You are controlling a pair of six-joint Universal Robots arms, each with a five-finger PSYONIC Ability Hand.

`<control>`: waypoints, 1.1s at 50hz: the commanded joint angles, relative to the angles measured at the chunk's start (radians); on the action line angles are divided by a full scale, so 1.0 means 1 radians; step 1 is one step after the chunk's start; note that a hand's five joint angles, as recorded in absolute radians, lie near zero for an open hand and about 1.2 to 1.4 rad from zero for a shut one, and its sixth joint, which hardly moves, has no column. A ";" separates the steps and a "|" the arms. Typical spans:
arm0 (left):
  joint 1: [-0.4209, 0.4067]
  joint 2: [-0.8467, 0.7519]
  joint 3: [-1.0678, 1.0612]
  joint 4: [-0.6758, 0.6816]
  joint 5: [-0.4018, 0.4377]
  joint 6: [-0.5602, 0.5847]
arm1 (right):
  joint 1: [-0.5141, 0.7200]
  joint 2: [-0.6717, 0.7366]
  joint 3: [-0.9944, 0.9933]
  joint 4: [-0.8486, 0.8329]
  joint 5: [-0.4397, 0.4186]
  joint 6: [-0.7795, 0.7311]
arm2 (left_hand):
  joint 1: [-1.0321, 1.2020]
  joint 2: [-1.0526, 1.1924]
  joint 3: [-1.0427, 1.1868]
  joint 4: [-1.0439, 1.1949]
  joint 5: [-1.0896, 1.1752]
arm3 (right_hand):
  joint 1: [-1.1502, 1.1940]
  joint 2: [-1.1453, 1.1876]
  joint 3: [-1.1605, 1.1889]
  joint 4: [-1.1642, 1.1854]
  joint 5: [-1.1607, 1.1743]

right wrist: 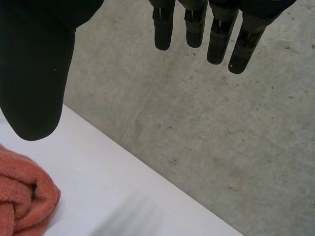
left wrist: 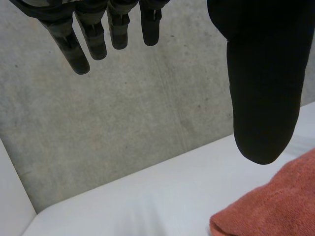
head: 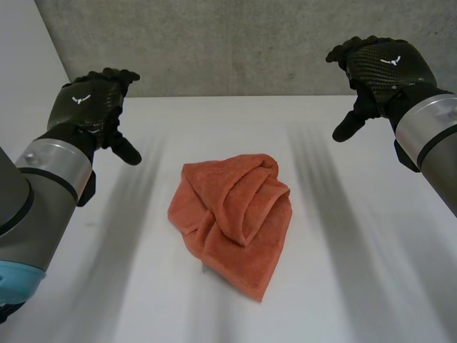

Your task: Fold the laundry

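Note:
An orange towel lies crumpled in a loose heap in the middle of the white table. My left hand hovers above the table's far left, open, well apart from the towel. My right hand hangs at the far right, also open and holding nothing. In the left wrist view the fingers and thumb are spread, with an edge of the towel below the thumb. In the right wrist view the thumb and fingers are spread above a rolled part of the towel.
A grey concrete wall rises behind the table's far edge. A pale wall stands on the left. Bare table top surrounds the towel on all sides.

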 commanded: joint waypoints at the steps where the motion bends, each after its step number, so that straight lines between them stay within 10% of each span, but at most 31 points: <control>1: -0.046 -0.057 0.011 0.002 0.000 0.000 | -0.001 0.052 -0.011 0.021 0.008 -0.140 | 0.017 0.020 0.019 0.018 -0.012 | -0.031 -0.042 -0.035 -0.055 -0.062; 11: -0.170 -0.225 0.086 0.022 -0.004 0.015 | 0.001 0.119 0.006 0.076 -0.001 -0.303 | 0.029 0.032 0.030 0.030 0.000 | -0.031 -0.042 -0.035 -0.055 -0.062; 34: -0.164 -0.583 0.221 0.171 0.026 0.194 | 0.131 0.486 0.055 -0.251 -0.161 -0.264 | 0.126 0.129 0.127 0.127 0.097 | 0.284 0.273 0.280 0.260 0.254; 40: -0.164 -0.627 0.258 0.226 0.071 0.193 | 0.165 0.592 -0.025 -0.255 -0.153 -0.195 | 0.437 0.440 0.439 0.438 0.408 | 0.631 0.620 0.627 0.607 0.600; 46: -0.164 -0.644 0.279 0.235 0.065 0.193 | 0.177 0.615 -0.100 -0.254 -0.106 -0.168 | 1.228 1.231 1.230 1.229 1.199 | 1.190 1.179 1.186 1.167 1.160; 55: -0.161 -0.415 0.276 0.247 0.065 0.237 | 0.173 0.345 -0.227 -0.245 -0.023 -0.157 | 1.229 1.233 1.231 1.230 1.200 | 1.190 1.179 1.186 1.167 1.160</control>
